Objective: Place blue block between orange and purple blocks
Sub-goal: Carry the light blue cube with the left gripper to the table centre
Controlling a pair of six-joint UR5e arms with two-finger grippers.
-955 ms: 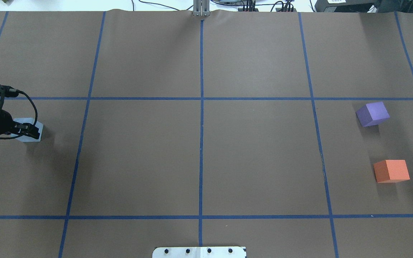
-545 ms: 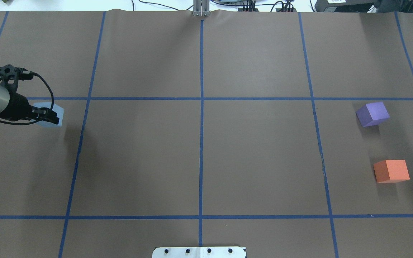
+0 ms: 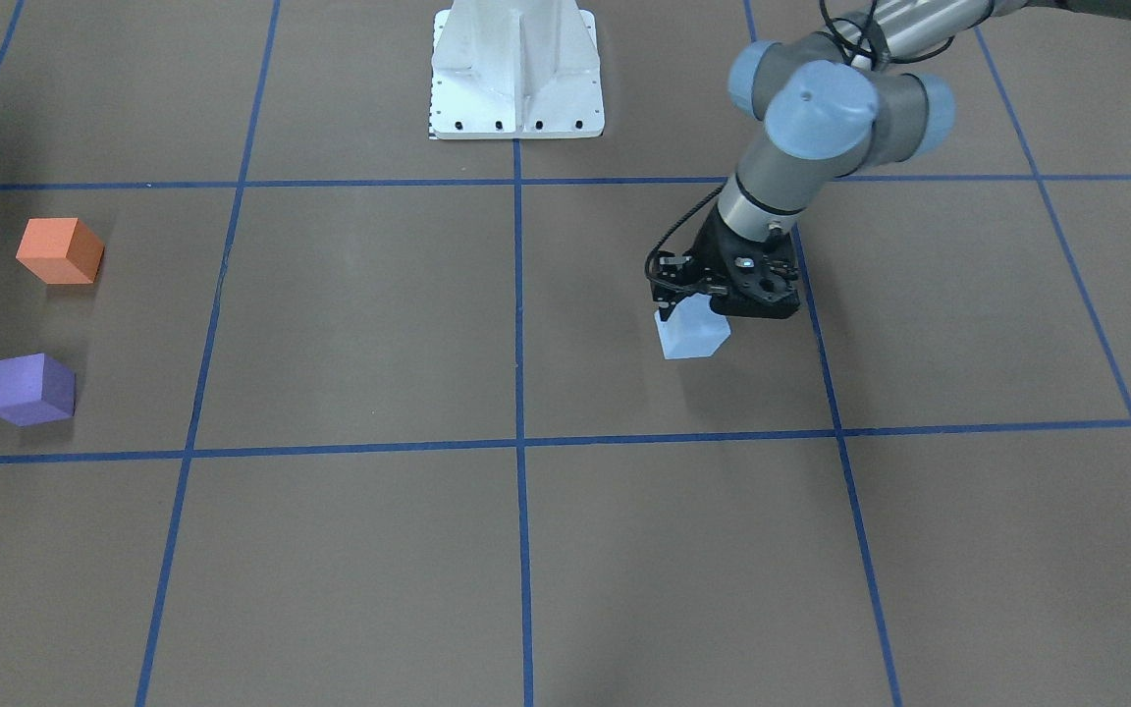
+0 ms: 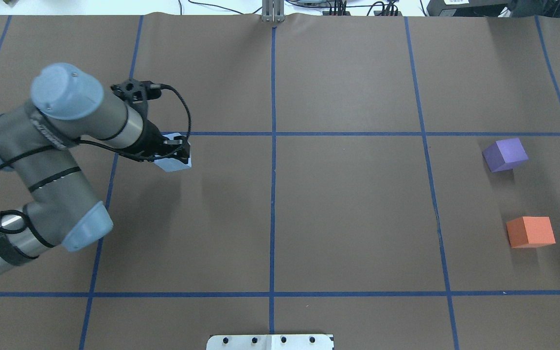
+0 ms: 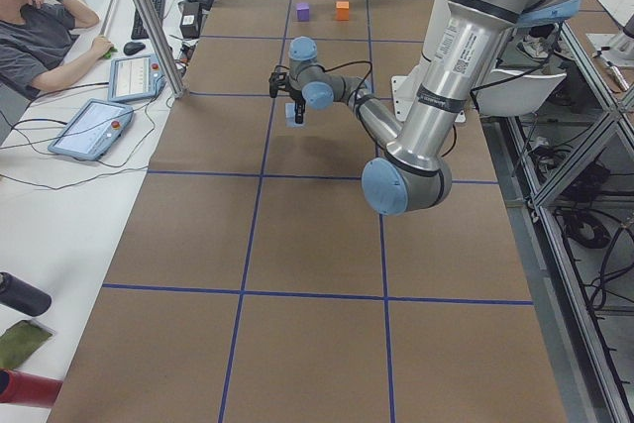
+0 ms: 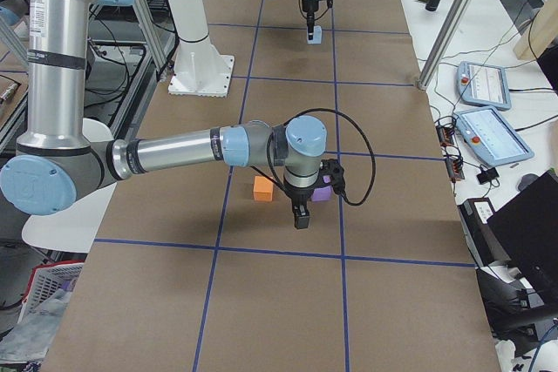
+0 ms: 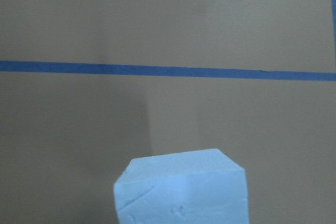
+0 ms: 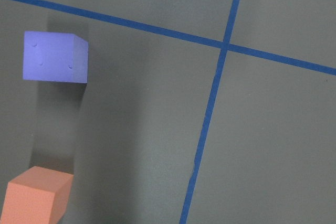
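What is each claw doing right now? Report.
Left claw: closed on the blue block.
Right claw: cannot tell.

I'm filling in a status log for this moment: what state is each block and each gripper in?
blue block: clamped in the left gripper, apparently lifted off the table, far from the other blocks.
left gripper: shut on the blue block.
purple block: resting on the table, untouched.
orange block: resting on the table, untouched, with a gap between it and the purple block.
right gripper: above the table by those two blocks; cannot tell if it is open or shut.
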